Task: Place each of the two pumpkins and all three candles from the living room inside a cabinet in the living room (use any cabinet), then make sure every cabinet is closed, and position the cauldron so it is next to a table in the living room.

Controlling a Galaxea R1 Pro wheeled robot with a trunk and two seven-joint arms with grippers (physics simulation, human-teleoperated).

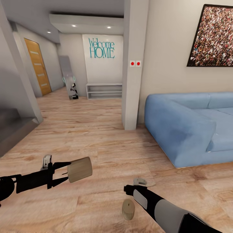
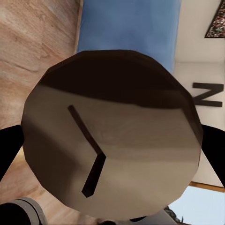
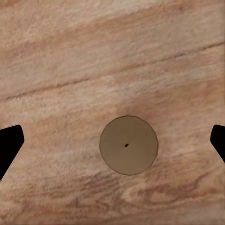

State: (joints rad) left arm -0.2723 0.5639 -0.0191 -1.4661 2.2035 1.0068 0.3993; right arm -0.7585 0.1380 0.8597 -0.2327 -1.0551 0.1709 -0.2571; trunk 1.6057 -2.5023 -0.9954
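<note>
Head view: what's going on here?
The robot is on the wood floor beside the blue sofa. Its left hand is shut on a candle, held sideways. The right hand hangs open above a second candle standing upright on the floor, apparently lining up to grab it.

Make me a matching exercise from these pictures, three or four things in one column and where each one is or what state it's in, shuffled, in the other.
Things
1. pale stubby candle lying sideways
2. pale stubby candle standing upright
3. long blue fabric sofa
4. orange wooden door

Places or states
A. against the wall under the framed picture
B. on the wooden floor beneath the right tool
C. far down the hallway, shut
D. gripped in the left tool

Pairs: 1-D, 2-B, 3-A, 4-C
</note>
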